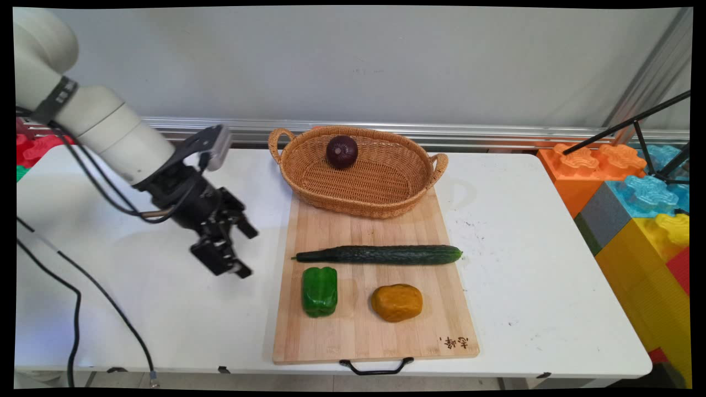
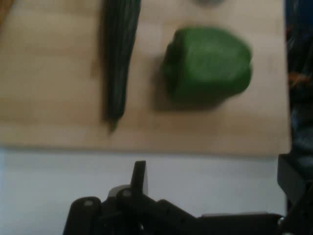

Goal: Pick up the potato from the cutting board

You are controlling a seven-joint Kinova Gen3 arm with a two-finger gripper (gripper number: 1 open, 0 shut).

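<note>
left of the cutting board [image 1: 358, 331], claw [image 1: 242, 251] spread, empty, nearest green pepper [image 1: 319, 291], board's burnt-in mark seemingly illegible

The white arm reaches in from the left, its black hand [image 1: 238, 251] angled downward, fingers spread apart.

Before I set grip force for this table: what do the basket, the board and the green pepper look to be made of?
Basket: woven wicker or rattan, matte tan; the weave shows on walls and handles.
Board: light wood, perhaps bamboo, smooth, with visible strips and a burnt mark.
Green pepper: glossy and very uniform; possibly a plastic replica, but I cannot be sure.
</note>
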